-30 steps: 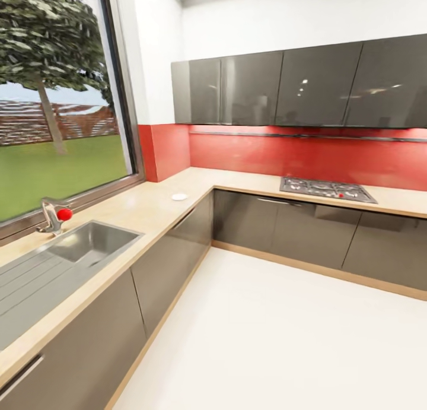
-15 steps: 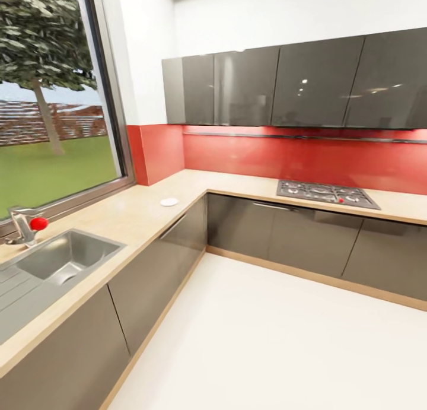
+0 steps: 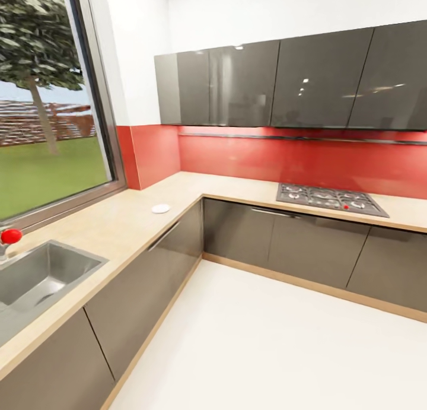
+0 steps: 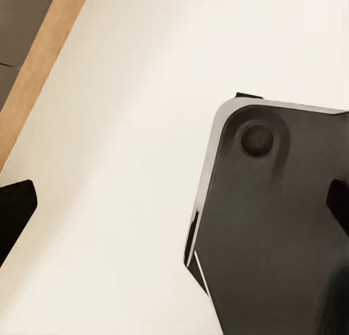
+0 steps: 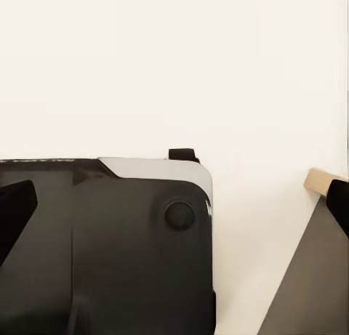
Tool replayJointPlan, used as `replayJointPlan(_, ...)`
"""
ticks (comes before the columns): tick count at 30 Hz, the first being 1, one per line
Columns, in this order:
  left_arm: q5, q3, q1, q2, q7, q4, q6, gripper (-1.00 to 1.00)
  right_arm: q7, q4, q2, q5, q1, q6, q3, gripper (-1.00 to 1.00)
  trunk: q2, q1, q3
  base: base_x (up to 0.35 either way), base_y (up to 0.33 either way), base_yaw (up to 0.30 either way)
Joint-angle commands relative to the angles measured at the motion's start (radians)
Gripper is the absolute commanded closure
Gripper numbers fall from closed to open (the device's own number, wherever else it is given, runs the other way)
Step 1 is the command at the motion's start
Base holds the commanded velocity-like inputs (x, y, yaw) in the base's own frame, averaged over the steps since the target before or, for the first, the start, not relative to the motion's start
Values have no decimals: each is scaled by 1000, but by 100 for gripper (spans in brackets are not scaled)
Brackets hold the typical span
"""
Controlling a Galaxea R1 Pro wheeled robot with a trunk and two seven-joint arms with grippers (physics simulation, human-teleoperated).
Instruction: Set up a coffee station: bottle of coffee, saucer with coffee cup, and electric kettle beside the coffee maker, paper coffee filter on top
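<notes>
A kitchen corner seen from the robot's head. The largest thing is the kitchen countertop (image 3: 124, 223), a long tan L-shaped slab over dark grey cabinet fronts, running from seven o'clock up to the corner and then across to three o'clock. Above it, from eleven to two o'clock, hangs a row of glossy grey wall cabinets (image 3: 273, 83) over a red backsplash. A big window (image 3: 44, 101) at nine to ten o'clock looks out on grass and a tree. A steel sink (image 3: 32, 276) is set in the counter at eight o'clock, with a red tap knob (image 3: 10, 236) just beside it. A gas hob (image 3: 331, 199) lies in the counter at three o'clock.

The smallest thing is the saucer (image 3: 161, 208), a flat white disc lying alone on the counter near the corner, at about nine o'clock from centre, well apart from sink and hob.

It will probably handle as a light, stiff, brittle and rather slippery plate. Lying flat, it offers only its thin rim, so a pinch across the edge looks like the place to take hold.

In the wrist views, the left gripper (image 4: 174, 204) and right gripper (image 5: 174, 204) hang over pale floor and the robot's dark base, each with its dark fingertips at opposite picture edges, spread wide and holding nothing.
</notes>
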Motion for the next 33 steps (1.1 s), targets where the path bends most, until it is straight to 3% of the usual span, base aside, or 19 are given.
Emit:
replayJointPlan(1,5,4,0,0,-2,-2,-2,-100,-3,1,1,10,-1,-3,-8,-100,-2,1,-2,333,-136,0)
replayJointPlan(33,5,4,0,-2,-2,-2,-2,-100,-3,2,1,10,-1,-3,-7,-100,-2,1,-2,310,-180,0)
